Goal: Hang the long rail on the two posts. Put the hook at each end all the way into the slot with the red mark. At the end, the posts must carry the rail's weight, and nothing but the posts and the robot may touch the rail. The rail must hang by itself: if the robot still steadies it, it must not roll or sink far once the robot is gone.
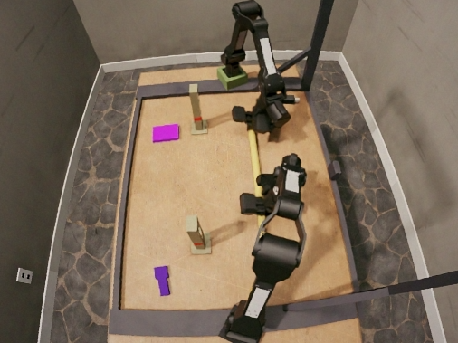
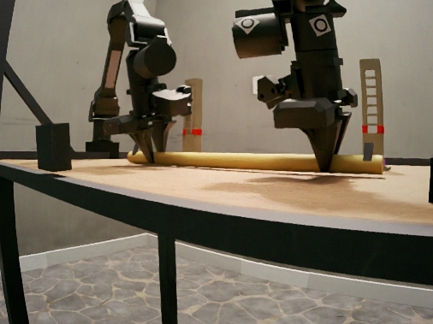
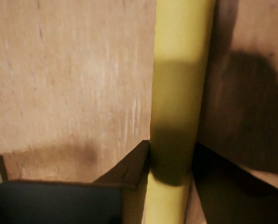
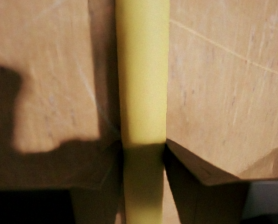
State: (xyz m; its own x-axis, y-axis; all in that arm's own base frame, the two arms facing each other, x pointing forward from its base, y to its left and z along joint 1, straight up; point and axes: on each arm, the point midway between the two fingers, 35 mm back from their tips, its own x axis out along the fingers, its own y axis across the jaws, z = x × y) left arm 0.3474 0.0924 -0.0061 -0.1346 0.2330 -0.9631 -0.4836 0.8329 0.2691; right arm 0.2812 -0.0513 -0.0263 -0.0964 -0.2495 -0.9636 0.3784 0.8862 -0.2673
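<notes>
In the left wrist view, the yellow rail (image 3: 181, 90) runs from near to far over the bench (image 3: 75, 75), its far end leaning slightly right, and both of its ends lie out of sight. The left hand (image 3: 169, 148) is closed on it at the near side, one dark fingertip touching it from the left and the other from the right. Shadow crosses the rail just beyond the fingertips and darkens the bench to its right.
</notes>
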